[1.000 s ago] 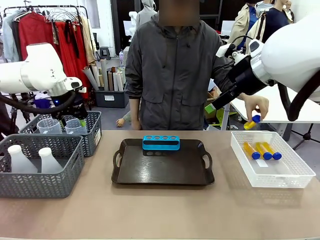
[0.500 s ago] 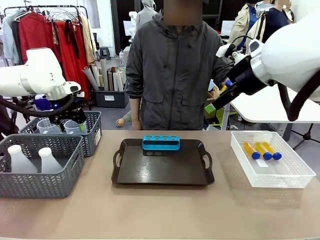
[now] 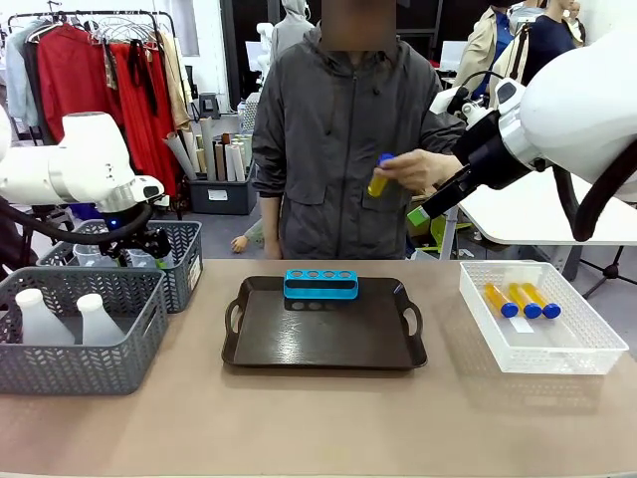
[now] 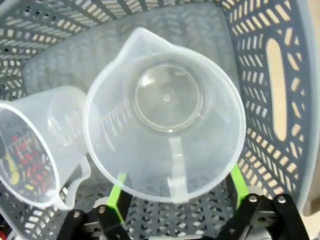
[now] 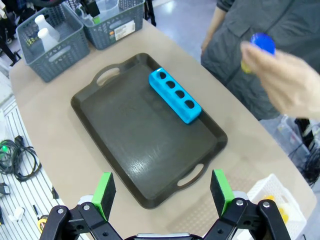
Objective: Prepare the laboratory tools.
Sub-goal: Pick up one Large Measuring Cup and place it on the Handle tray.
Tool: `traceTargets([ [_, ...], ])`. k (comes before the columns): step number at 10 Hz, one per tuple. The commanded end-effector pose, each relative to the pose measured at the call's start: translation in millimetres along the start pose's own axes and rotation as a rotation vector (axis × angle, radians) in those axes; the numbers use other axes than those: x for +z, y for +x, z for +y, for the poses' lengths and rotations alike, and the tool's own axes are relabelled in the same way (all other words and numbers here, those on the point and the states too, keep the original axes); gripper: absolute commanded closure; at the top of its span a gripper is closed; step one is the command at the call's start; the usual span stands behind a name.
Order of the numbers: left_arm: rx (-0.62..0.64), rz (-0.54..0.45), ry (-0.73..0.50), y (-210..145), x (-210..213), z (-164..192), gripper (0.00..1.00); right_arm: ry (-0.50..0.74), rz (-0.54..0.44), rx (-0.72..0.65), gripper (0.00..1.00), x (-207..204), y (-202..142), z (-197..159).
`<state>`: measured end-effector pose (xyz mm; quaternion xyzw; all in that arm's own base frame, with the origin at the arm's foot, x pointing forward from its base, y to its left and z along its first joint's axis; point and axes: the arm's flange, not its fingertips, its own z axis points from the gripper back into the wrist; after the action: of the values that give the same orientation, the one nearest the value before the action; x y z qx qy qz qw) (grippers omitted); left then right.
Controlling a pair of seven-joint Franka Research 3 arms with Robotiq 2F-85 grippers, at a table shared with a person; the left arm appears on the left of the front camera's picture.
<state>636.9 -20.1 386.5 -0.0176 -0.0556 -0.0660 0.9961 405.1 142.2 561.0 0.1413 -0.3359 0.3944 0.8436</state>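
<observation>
Beaker [image 4: 165, 100]: clear, glossy smooth plastic. Basket [image 4: 270, 75]: grey perforated matt plastic. Tray [image 5: 135, 145]: dark, perhaps plastic, faint sheen.

White arms [image 3: 577, 100], blk end effectors [image 5: 162, 192] w/ green pads [image 5: 220, 190]; person [image 3: 343, 149]: grey jacket.

tray [image 3: 328, 341] bare before rack [image 3: 320, 285], baskets [image 3: 80, 351] left
</observation>
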Motion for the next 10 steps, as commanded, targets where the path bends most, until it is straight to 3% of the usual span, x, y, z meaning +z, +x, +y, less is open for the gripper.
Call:
traceTargets([
  [1,0.007,-0.04,0.051,5,2,-1,0.39,0.011,-0.003,-0.001,0.0,2,0,0],
  [4,0.001,-0.044,0.05,1,10,-4,0.97,0.011,-0.003,-0.001,0.0,2,0,0],
  [7,-0.025,-0.029,0.028,-4,17,-7,1.0,0.011,-0.003,-0.001,0.0,2,0,0],
  [10,-0.073,-0.083,0.019,-19,52,-12,1.0,0.011,-0.003,-0.001,0.0,2,0,0],
])
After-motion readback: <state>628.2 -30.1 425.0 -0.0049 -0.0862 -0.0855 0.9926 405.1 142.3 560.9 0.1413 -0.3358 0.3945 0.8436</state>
